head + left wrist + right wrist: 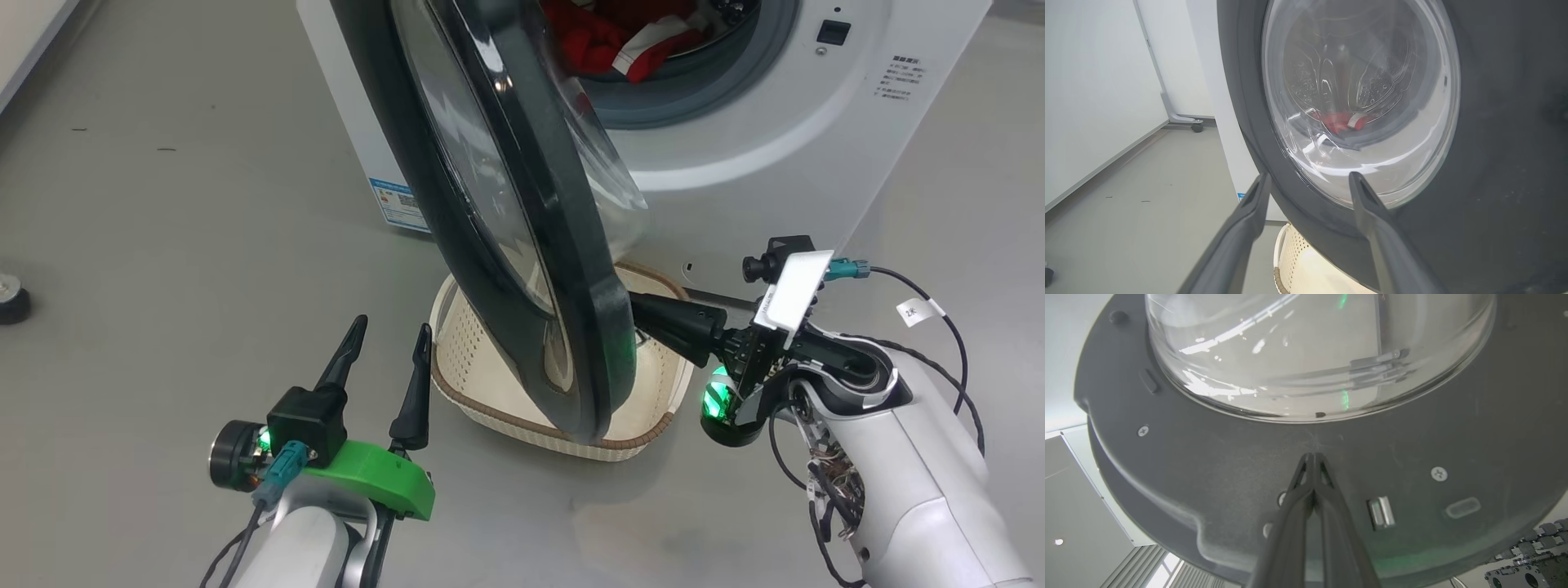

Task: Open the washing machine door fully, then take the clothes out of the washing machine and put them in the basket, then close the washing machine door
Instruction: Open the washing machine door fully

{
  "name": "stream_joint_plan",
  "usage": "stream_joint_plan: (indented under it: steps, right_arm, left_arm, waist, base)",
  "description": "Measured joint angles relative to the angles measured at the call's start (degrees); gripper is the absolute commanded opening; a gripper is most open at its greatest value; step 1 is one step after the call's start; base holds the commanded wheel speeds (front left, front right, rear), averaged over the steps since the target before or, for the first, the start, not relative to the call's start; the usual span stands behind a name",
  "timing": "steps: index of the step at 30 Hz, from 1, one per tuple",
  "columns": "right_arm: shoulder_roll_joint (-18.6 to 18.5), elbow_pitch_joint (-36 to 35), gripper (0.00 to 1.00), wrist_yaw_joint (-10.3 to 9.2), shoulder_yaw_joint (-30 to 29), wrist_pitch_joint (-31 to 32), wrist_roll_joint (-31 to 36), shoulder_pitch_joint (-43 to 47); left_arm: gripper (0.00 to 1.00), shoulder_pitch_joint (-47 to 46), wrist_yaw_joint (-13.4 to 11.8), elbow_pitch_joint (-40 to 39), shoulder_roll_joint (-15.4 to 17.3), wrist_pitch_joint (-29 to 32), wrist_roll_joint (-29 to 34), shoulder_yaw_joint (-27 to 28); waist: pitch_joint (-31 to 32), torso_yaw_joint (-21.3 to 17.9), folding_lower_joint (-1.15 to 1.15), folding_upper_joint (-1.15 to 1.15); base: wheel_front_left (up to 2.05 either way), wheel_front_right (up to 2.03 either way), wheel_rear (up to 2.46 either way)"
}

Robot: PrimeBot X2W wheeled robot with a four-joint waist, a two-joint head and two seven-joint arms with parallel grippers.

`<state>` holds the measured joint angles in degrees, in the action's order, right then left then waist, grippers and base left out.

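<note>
The washing machine door [571, 245] stands part-way open, turned edge-on in the head view, its black rim hanging over the basket [506, 420]. The right claw [1312, 455] has its two fingers pressed together with nothing between them. Its tips lie against the door's inner face, just below the glass bowl [1314, 355] and beside a small metal latch plate [1382, 512]. In the head view the tips are hidden behind the rim.

On the door's other side the left claw [392, 325] has its fingers spread wide apart and empty, pointing up towards the outer face of the door. It is near the lower rim but clear of it.

The basket sits on the grey floor [163, 245] between the two claws, under the door's lower edge and just beside the left claw's tips.

Beyond the door, further from both claws, is the white washing machine [775, 147]. The clothes [588, 37] lie red and white in its drum mouth, well apart from the right claw.
</note>
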<state>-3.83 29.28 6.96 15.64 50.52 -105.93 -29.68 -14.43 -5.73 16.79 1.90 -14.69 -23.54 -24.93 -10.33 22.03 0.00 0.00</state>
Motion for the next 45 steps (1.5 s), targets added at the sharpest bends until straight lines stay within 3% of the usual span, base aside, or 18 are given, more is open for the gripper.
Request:
stream_joint_plan:
  steps: [11, 26, 33, 45]
  right_arm:
    - [0.1, -6.4, 0.00, 0.00, 7.4, -2.7, -2.1, 2.4]
    - [0.0, -10.4, 0.00, 0.01, 12.4, -7.1, -3.1, 5.0]
    - [0.1, -11.8, 0.00, 0.01, 11.8, -9.9, -3.4, 6.0]
    - [0.3, -17.1, 0.00, 0.01, 1.9, -18.3, -4.2, 9.6]
  left_arm:
    - [1.00, 0.7, 0.0, -0.7, 0.0, 0.0, -0.1, 0.2]
    - [1.00, 1.7, 0.0, -1.0, 0.0, 0.0, -0.1, 0.3]
    - [1.00, 1.8, 0.0, -1.1, 0.0, 0.0, -0.1, 0.4]
    - [1.00, 2.3, -0.1, -1.1, 0.0, 0.0, -0.2, 0.7]
  waist:
    - [0.3, 1.9, 0.00, 0.00]
    - [0.5, 2.4, 0.00, 0.00]
    - [0.5, 2.5, 0.00, 0.00]
    - [0.9, 2.3, 0.00, 0.00]
  base:
    - [0.00, 0.00, 0.00]
    - [0.00, 0.00, 0.00]
    - [0.00, 0.00, 0.00]
    - [0.00, 0.00, 0.00]
